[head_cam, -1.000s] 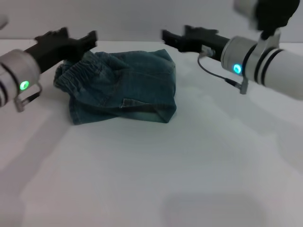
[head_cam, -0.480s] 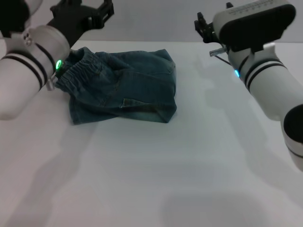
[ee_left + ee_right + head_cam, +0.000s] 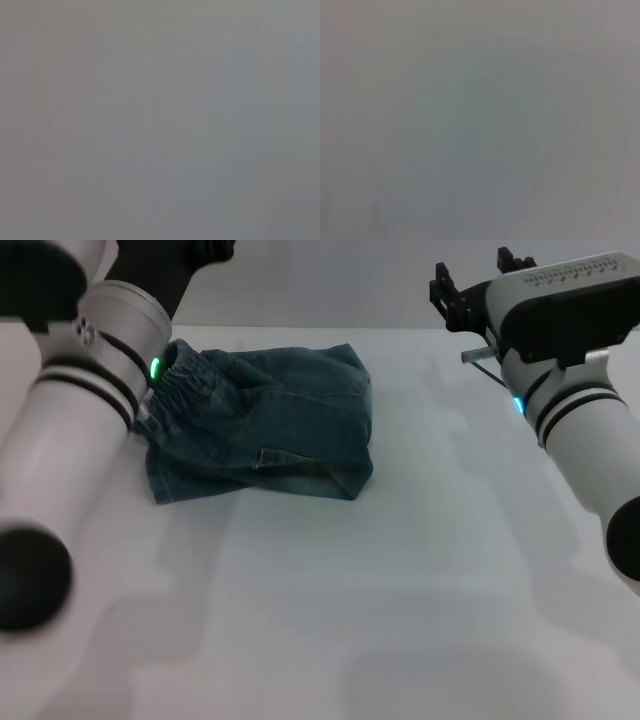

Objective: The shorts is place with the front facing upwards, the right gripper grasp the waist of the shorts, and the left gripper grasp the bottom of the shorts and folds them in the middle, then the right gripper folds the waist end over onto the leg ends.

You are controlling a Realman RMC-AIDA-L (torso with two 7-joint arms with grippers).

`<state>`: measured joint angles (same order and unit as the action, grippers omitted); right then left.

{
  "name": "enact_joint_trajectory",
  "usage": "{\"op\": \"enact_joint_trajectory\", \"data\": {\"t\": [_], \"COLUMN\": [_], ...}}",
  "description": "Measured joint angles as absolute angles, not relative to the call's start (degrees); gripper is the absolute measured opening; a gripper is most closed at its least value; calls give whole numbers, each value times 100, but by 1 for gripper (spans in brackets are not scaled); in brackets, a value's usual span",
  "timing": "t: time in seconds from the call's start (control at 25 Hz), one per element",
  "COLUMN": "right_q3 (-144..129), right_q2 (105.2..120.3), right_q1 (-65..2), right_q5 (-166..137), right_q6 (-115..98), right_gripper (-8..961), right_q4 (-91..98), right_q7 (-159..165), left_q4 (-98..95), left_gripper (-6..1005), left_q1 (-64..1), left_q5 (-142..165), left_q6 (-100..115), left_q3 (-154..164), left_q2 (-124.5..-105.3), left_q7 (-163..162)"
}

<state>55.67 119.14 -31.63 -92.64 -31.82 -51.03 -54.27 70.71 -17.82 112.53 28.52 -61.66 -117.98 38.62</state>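
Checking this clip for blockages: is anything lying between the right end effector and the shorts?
Nothing visible does. Only bare white table lies between the right end effector, raised at the far right, and the folded shorts. The wrist views show nothing useful.

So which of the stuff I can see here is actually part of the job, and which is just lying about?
Part of the job:
- the shorts, folded into a compact bundle on the table
- the gathered waist of the shorts, lying at the robot's left
- the left claw, raised above the far left edge
- the right claw, raised off to the right, holding nothing

Just lying about:
- nothing but the white table
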Motion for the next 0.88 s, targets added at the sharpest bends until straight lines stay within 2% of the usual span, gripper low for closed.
{"op": "enact_joint_trajectory", "data": {"t": [0.24, 0.48, 0.6, 0.88], "right_q3": [5042, 3780, 3662, 3511], "right_q2": [11917, 11939, 11947, 11956], "right_q1": [-3096, -3033, -3029, -2840], "right_q5": [-9997, -12354, -12813, -12790], "right_q6": [-3837, -5933, -6102, -6054], "right_gripper": [693, 693, 693, 693], "right_q4": [-4860, -3655, -3237, -3150], "right_q7": [-4933, -2000, -798, -633], "left_q4": [5530, 4183, 3873, 3200], "left_gripper": [725, 726, 726, 726], "left_q1": [-2073, -2600, -2653, -2905], "left_q5": [13779, 13894, 13878, 13825], "left_q6": [4942, 4958, 4908, 4661], "left_q3": [-5487, -5386, -5344, -5038], "left_q2": [-11833, -11837, -11848, -11869], "left_q7": [1651, 829, 551, 372]}}
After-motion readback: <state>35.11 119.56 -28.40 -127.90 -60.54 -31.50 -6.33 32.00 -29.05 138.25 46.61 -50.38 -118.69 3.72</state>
